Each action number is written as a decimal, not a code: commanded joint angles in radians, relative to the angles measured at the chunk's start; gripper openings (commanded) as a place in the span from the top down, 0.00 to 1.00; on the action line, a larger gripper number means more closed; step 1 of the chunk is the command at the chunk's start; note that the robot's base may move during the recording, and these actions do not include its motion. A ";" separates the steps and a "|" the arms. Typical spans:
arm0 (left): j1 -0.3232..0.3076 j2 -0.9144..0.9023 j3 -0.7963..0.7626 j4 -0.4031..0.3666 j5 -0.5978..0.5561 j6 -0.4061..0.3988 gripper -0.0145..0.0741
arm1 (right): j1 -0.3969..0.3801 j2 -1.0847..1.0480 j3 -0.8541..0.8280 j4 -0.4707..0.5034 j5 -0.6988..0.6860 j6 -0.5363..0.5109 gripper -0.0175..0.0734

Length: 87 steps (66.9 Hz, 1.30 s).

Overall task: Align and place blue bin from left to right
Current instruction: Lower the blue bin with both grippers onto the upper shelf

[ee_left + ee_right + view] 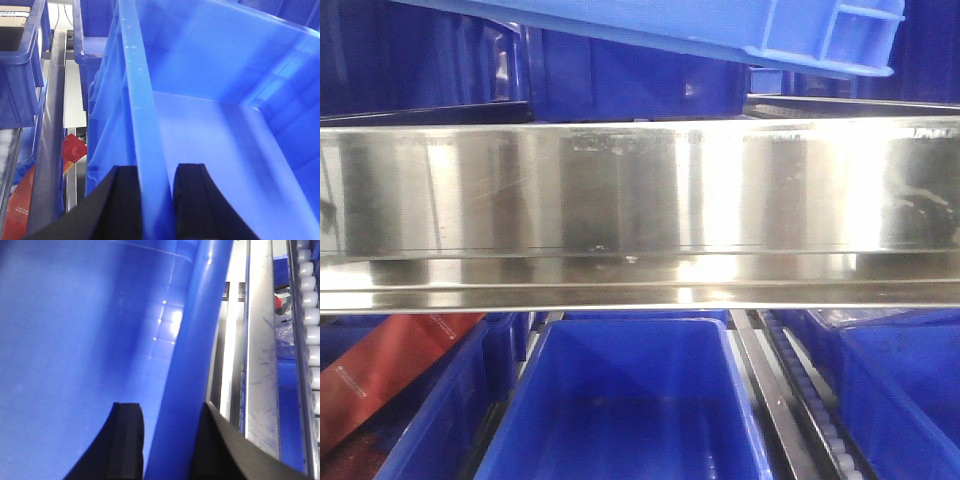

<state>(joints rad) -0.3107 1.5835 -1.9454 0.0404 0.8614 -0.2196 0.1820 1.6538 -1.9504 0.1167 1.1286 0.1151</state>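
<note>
While the blue bin hangs tilted above the steel rack rail, I hold it by two opposite rims. From the front view only its underside and boxed rim corner show, slanting across the top edge of the picture, above the rail and clear of the lower shelf.

My left gripper is clenched on the bin's left rim: one black finger sits against the outer wall and the other inside, with the thick blue rim pinched between them. My right gripper grasps the opposite rim the same way, one finger inside the smooth wall and the other outside it.

Past my left side stands another blue crate holding a cardboard box, and a red package lies lower down beside a grey rail. Past my right side run a scuffed steel rail and a row of white rollers.

Below the steel rack rail, an open blue crate sits in the middle, with more blue crates on each side.
</note>
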 commanded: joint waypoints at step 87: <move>-0.002 0.184 -0.014 0.056 0.057 0.023 0.91 | -0.058 0.129 -0.014 0.017 -0.165 -0.075 0.88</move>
<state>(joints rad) -0.3089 1.7705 -1.9454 0.0795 0.9585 -0.2215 0.1242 1.7996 -1.9504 0.1245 1.0471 0.0646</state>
